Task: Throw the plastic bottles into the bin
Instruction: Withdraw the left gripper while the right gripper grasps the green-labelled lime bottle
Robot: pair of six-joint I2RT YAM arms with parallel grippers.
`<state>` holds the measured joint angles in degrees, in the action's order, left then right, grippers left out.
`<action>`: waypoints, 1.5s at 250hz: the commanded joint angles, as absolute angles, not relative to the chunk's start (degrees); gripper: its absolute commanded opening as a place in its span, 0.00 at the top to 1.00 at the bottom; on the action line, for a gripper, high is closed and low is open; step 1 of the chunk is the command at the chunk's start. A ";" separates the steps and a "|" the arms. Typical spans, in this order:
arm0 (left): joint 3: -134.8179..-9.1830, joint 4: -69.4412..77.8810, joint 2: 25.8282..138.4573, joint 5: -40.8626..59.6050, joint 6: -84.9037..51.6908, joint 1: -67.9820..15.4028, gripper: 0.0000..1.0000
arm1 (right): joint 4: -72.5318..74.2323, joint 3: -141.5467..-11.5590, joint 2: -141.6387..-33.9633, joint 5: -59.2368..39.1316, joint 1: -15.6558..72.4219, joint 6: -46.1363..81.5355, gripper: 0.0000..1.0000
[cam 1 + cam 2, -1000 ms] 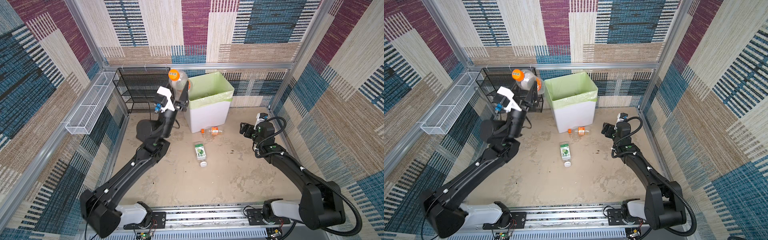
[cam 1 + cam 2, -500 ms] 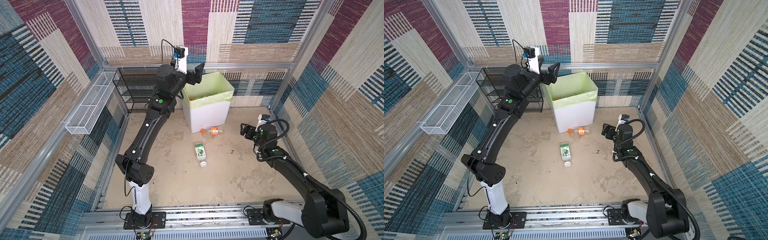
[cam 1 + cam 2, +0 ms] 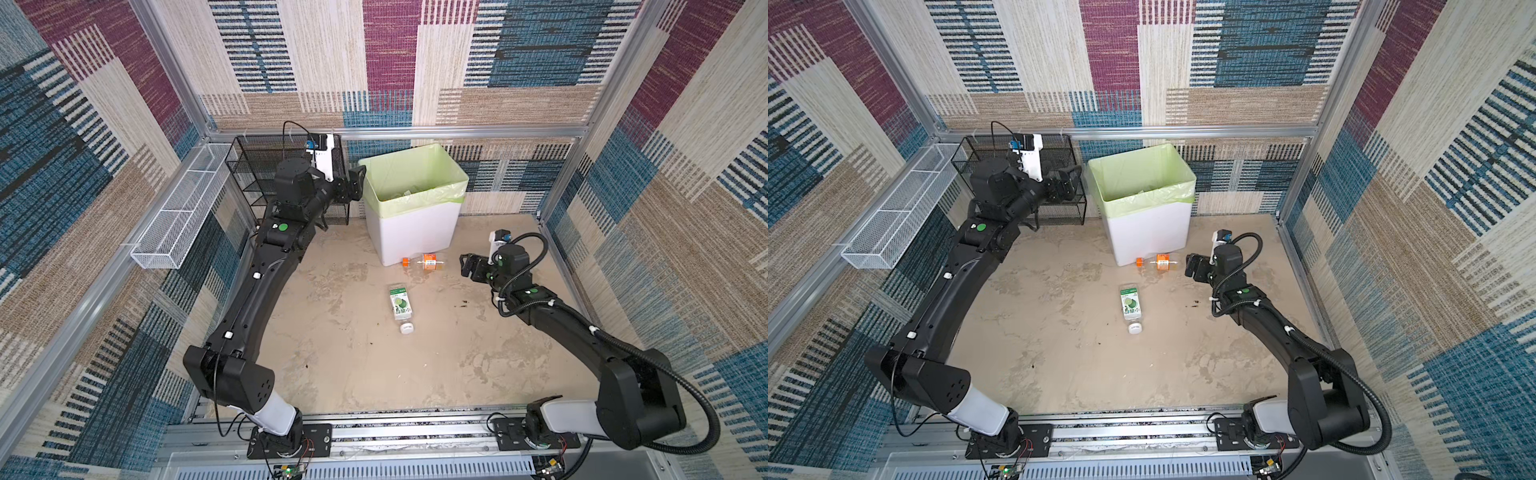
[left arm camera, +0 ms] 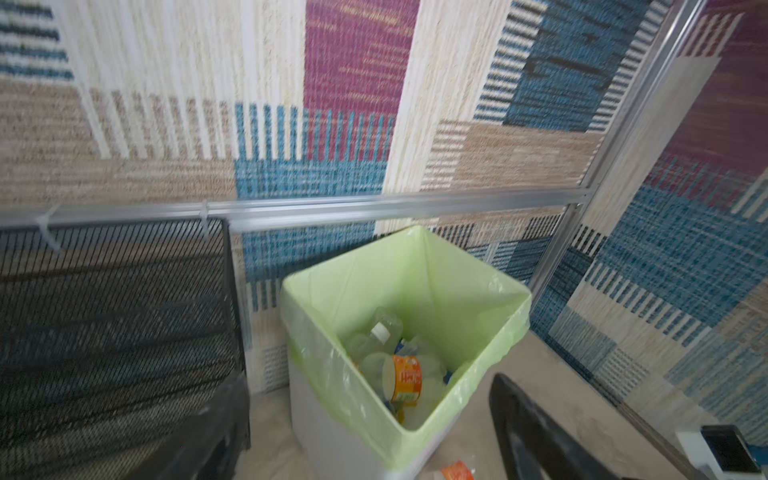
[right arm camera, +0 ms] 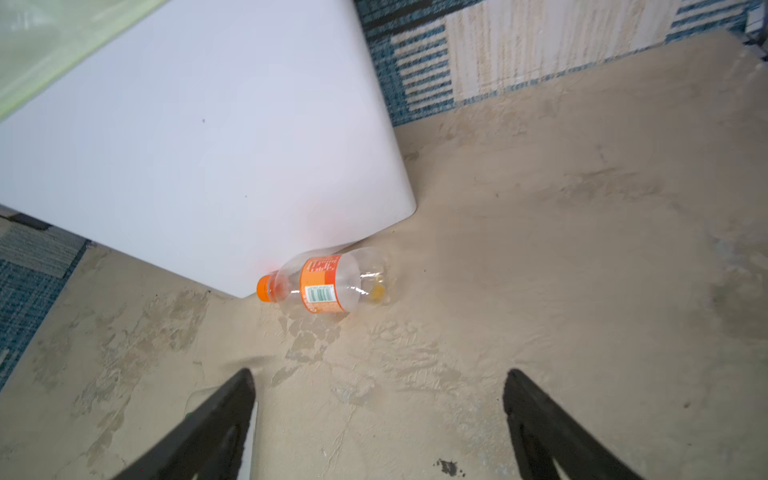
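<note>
The bin (image 3: 415, 232) (image 3: 1146, 237), white with a pale green bag over its rim, stands at the back of the floor. In the left wrist view several plastic bottles (image 4: 401, 378) lie inside it. My left gripper (image 3: 353, 187) (image 3: 1067, 183) (image 4: 368, 380) hangs open and empty beside the bin's left rim. An orange-labelled bottle (image 3: 428, 262) (image 3: 1160, 262) (image 5: 328, 284) lies against the bin's front base. A green-labelled bottle (image 3: 400, 302) (image 3: 1131, 305) lies further forward. My right gripper (image 3: 467, 266) (image 3: 1192, 266) (image 5: 380, 372) is open, low over the floor, just right of the orange bottle.
A black wire-mesh rack (image 3: 266, 174) (image 4: 112, 324) stands left of the bin, right behind my left wrist. A long white wire basket (image 3: 178, 216) hangs on the left wall. Patterned walls close in three sides. Dark specks (image 3: 463, 305) mark the floor.
My left gripper held an orange-capped bottle up by the bin; it has let go, the bottle now lies inside, and the arm has come lower. My right gripper moved a little left.
</note>
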<state>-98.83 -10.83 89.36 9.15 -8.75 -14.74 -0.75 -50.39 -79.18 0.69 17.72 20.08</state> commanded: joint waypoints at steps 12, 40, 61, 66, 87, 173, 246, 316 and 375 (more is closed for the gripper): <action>-87.90 -15.85 83.72 10.55 -11.59 -11.14 0.09 | -5.90 -55.46 -84.82 5.16 24.86 17.27 0.01; -81.63 -20.06 79.63 11.48 -9.47 -7.19 0.09 | -10.82 -60.74 -89.97 5.80 29.71 15.42 0.01; -77.19 -20.03 75.95 11.80 -8.66 -4.41 0.10 | -13.75 -63.67 -93.49 7.26 33.62 14.49 0.01; -75.61 -19.15 74.91 11.78 -8.47 -4.03 0.10 | -14.40 -64.32 -94.39 7.53 34.45 14.42 0.01; -68.48 -14.10 71.39 11.78 -8.06 -3.04 0.10 | -17.27 -67.13 -98.35 8.35 37.49 14.41 0.01; -65.46 -12.82 71.88 16.49 -10.50 -1.15 0.10 | -21.18 -72.29 -107.76 7.09 43.54 18.98 0.01; -65.04 -12.31 71.27 17.62 -11.47 -0.35 0.11 | -21.69 -74.30 -111.01 7.73 43.74 19.12 0.01; -64.78 -12.09 71.89 18.97 -12.28 -0.35 0.12 | -20.74 -72.96 -110.71 8.53 43.69 20.49 0.17; -64.49 -11.92 72.04 19.51 -12.41 -0.35 0.13 | -20.57 -72.36 -108.94 9.03 43.58 20.74 0.34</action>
